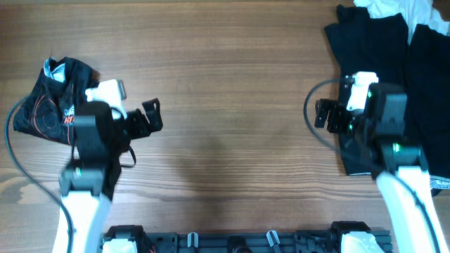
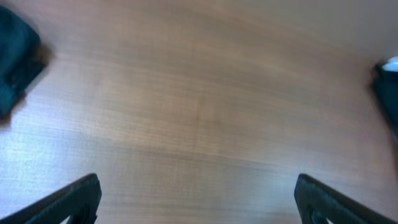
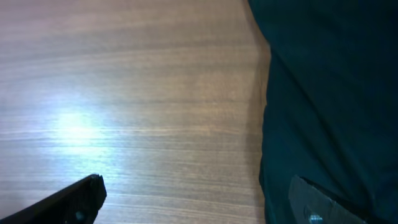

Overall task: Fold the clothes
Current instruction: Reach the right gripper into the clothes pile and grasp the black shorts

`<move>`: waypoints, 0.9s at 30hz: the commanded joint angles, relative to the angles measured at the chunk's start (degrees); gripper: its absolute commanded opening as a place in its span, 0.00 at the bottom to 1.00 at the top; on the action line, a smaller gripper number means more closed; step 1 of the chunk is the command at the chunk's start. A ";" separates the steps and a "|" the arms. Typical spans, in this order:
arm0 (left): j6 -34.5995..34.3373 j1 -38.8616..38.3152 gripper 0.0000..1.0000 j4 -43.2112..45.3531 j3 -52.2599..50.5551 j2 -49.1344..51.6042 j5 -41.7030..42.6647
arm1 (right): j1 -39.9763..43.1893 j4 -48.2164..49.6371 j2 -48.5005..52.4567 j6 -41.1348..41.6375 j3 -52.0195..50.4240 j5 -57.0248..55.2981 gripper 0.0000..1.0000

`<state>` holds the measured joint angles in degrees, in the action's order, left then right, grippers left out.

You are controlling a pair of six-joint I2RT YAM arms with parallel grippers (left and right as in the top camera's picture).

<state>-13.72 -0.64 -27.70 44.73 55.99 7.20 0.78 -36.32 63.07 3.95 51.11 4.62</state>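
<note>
A folded black garment with red and white print lies at the table's left, partly under my left arm. A pile of black clothes lies at the right, with a white garment at its far edge. My left gripper is open and empty over bare wood, right of the folded garment; its wrist view shows bare table between the jaws. My right gripper is open and empty at the pile's left edge. In the right wrist view one finger is over wood, the other over the dark cloth.
The wooden table stretches bare between the two arms. The arm bases and a black rail sit at the near edge. A cable loops beside each arm.
</note>
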 commanded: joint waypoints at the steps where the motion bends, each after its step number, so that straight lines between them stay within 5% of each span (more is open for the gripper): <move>1: -0.02 -0.22 1.00 -2.97 7.52 8.24 0.68 | 0.74 -0.66 8.76 0.04 3.65 3.52 1.00; 3: -0.04 -0.22 1.00 -1.31 7.52 9.84 0.70 | 1.05 -2.69 12.98 -2.21 3.63 1.51 1.00; 5: -0.04 -0.22 1.00 -1.25 7.52 9.97 0.68 | 2.82 -8.04 18.23 17.09 3.63 -15.13 1.00; 13: -0.04 -0.22 1.00 -1.27 7.52 9.97 0.68 | 5.64 -9.25 36.59 26.27 0.66 -19.23 0.96; 14: -0.04 -0.22 1.00 -1.25 7.52 9.97 0.68 | 5.64 -9.14 37.53 26.27 0.07 -19.23 0.91; 15: -0.04 -0.22 1.00 -1.25 7.52 9.97 0.68 | 5.64 -9.09 37.97 26.23 -0.31 -19.23 0.74; 16: -0.04 -0.22 1.00 -1.25 7.52 9.97 0.68 | 5.64 -8.98 38.14 26.23 -0.50 -19.23 0.23; 17: -0.04 -0.22 1.00 -1.22 7.52 9.97 0.68 | 5.64 -8.98 38.05 26.10 -0.48 -19.21 0.04; 22: -0.28 -0.22 1.00 0.22 7.52 9.97 1.11 | 5.64 -19.71 30.95 15.87 12.63 -16.33 0.04; 25: -0.28 -0.22 1.00 0.48 7.52 9.97 1.22 | 4.81 -23.17 26.29 1.88 24.90 3.10 0.04; 27: -0.39 -0.22 1.00 0.50 7.52 9.97 1.36 | 1.18 -24.22 23.26 0.76 26.99 9.81 0.04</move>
<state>-13.85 -0.64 -27.42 51.13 65.80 7.42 6.24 -60.05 90.61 11.68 74.74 -0.89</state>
